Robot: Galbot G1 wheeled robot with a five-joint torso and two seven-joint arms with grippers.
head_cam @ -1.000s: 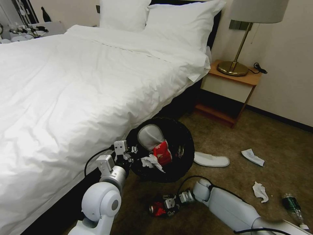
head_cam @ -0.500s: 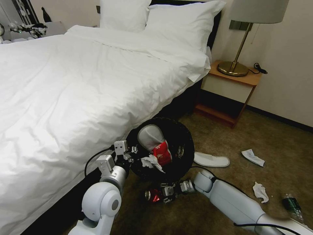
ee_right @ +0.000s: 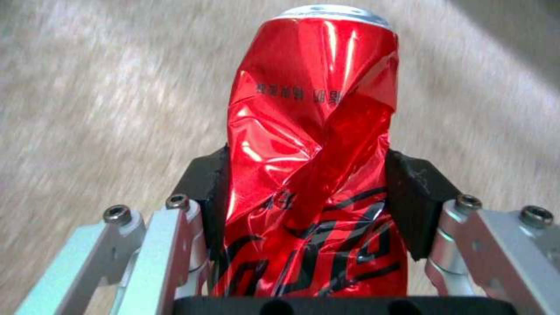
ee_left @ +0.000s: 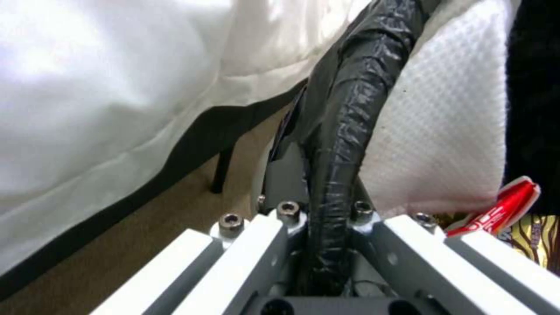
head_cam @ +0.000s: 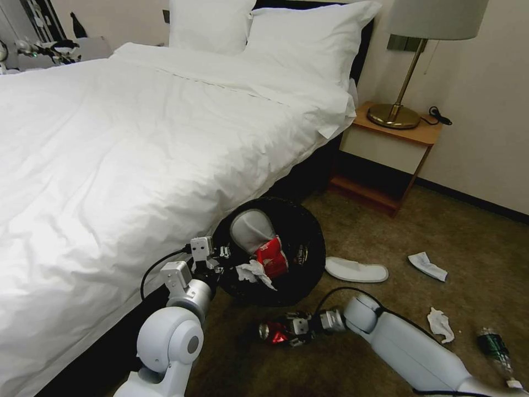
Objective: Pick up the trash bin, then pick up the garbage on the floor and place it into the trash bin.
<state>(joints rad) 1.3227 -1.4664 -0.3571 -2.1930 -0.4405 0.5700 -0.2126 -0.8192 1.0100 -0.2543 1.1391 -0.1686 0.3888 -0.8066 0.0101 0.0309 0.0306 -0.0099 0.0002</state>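
Observation:
The black trash bin (head_cam: 300,242) hangs tilted beside the bed, its mouth toward me. My left gripper (head_cam: 219,266) is shut on the bin's black rim (ee_left: 344,131). Inside the bin lie a white slipper (head_cam: 250,229), a red snack packet (head_cam: 271,256) and a crumpled tissue (head_cam: 252,273). Just below the bin, above the carpet, my right gripper (head_cam: 280,333) is shut on a crushed red can (ee_right: 312,166). Its black pads (ee_right: 417,197) press both sides of the can.
On the carpet to the right lie a white slipper (head_cam: 355,270), two crumpled tissues (head_cam: 427,266) (head_cam: 440,323) and a green bottle (head_cam: 493,347). The white bed (head_cam: 138,143) fills the left. A wooden nightstand (head_cam: 394,149) with a lamp (head_cam: 410,66) stands against the far wall.
My right gripper has carried the can up off the carpet, first toward the bin and then a little back to the right. The left arm and bin have hardly moved.

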